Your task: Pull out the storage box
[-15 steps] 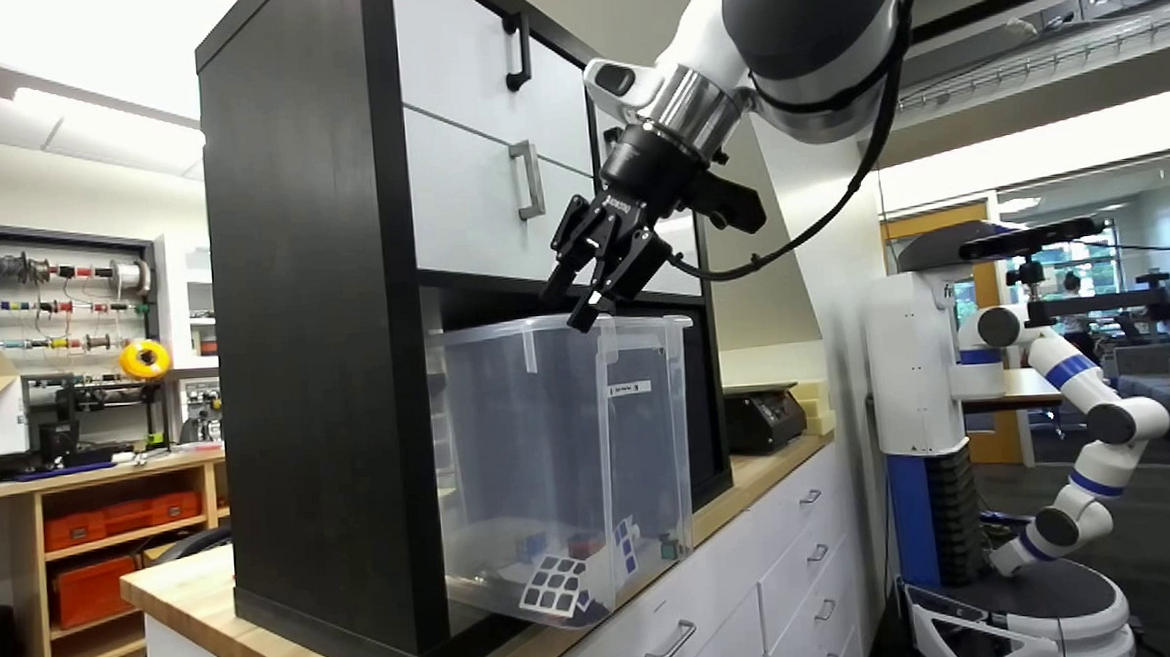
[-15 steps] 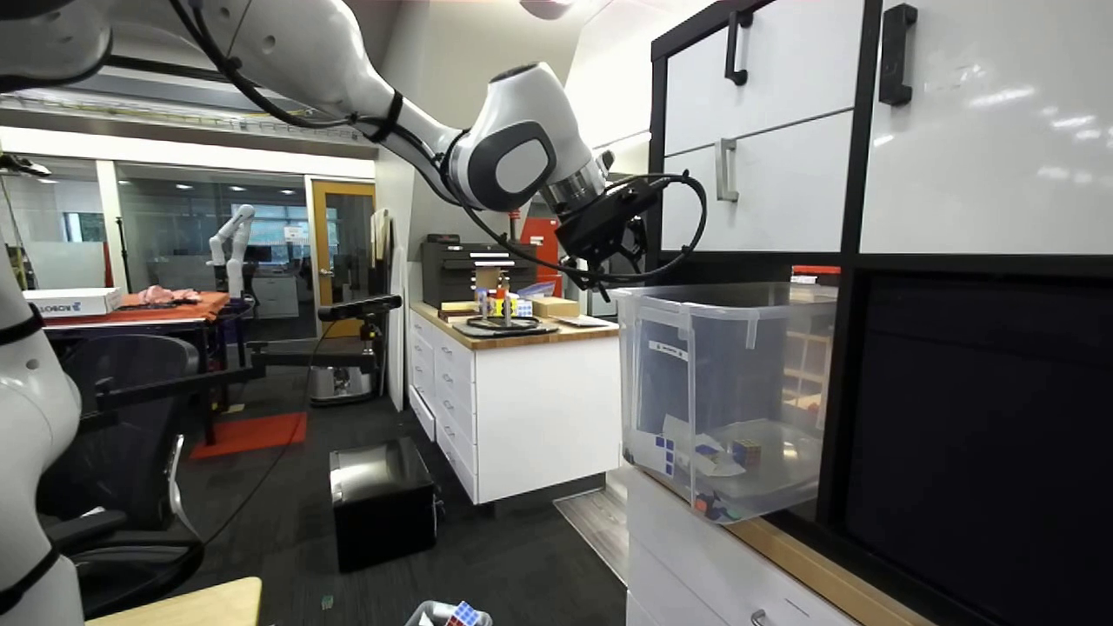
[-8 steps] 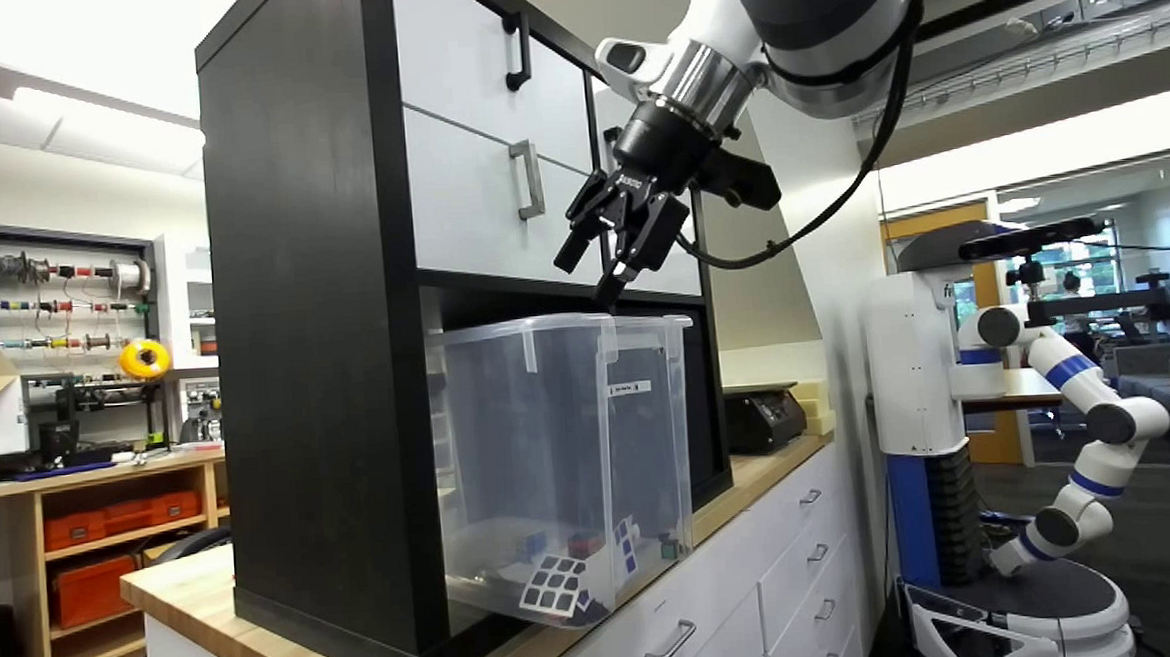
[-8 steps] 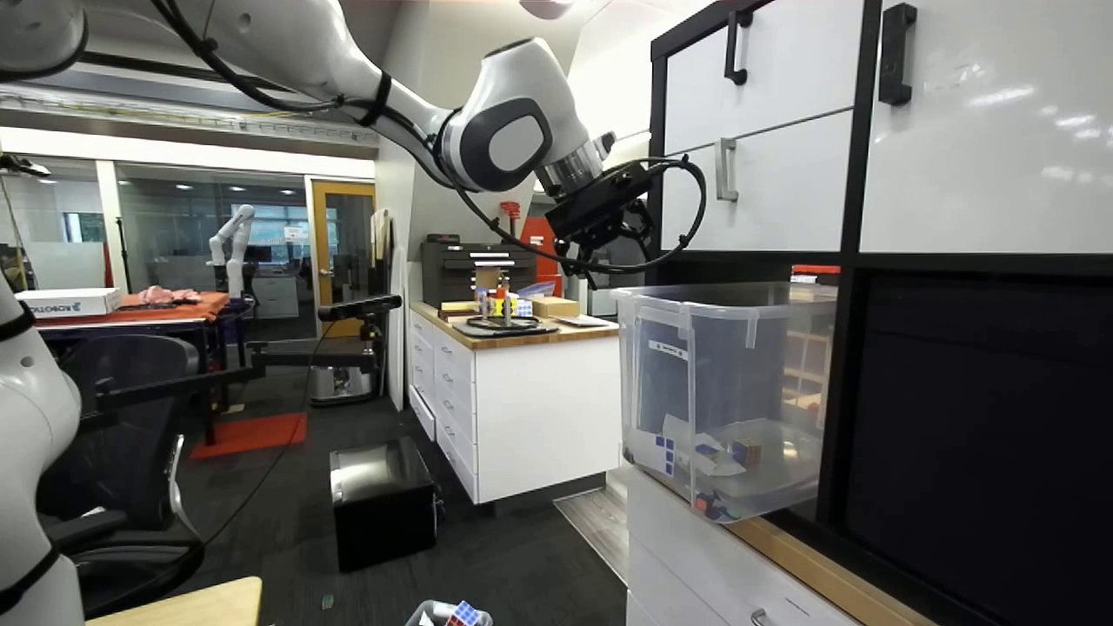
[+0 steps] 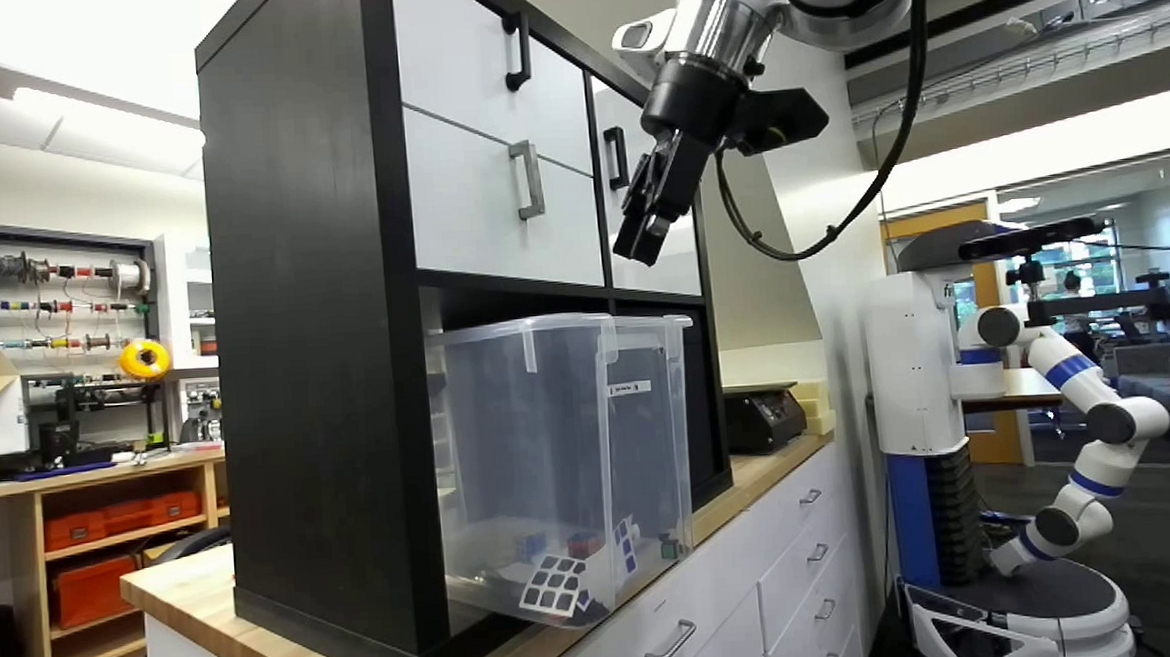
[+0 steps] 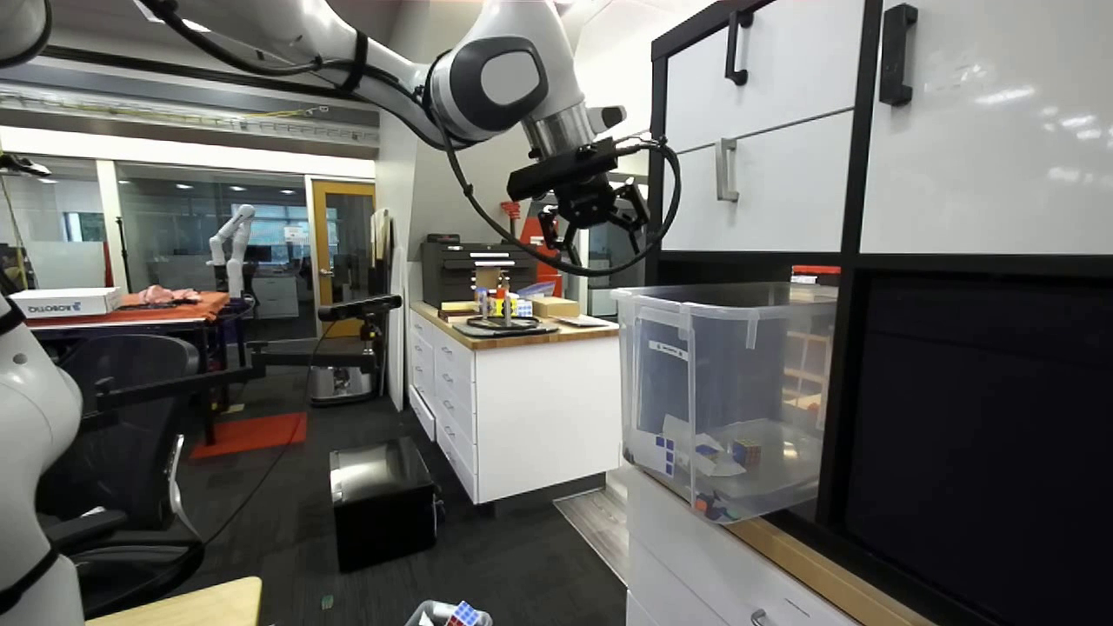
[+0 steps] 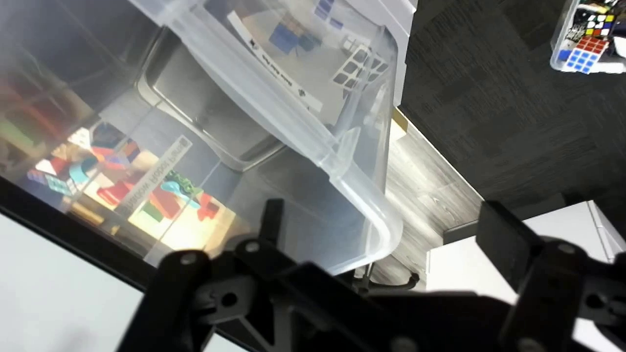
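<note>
The storage box (image 5: 541, 441) is a large translucent plastic bin in the open lower bay of the cabinet. It also shows in an exterior view (image 6: 730, 374), upright, its front part sticking out past the cabinet front and over the counter edge. Small cubes and papers lie inside it. In the wrist view its rim (image 7: 274, 112) crosses the upper middle. My gripper (image 5: 638, 251) is open and empty, above the box's front rim and apart from it. It shows also in an exterior view (image 6: 604, 248); in the wrist view its fingers (image 7: 381, 215) are wide apart.
The black-framed cabinet (image 5: 304, 313) has white doors with handles (image 5: 527, 179) close to the gripper. White drawers (image 5: 680, 614) lie under the wooden counter (image 5: 763, 469). A small bin with cubes (image 6: 448, 614) and a black box (image 6: 383, 504) are on the floor.
My gripper has moved up and away from the box's rim and has turned at the wrist. It stays open. The box has not visibly moved.
</note>
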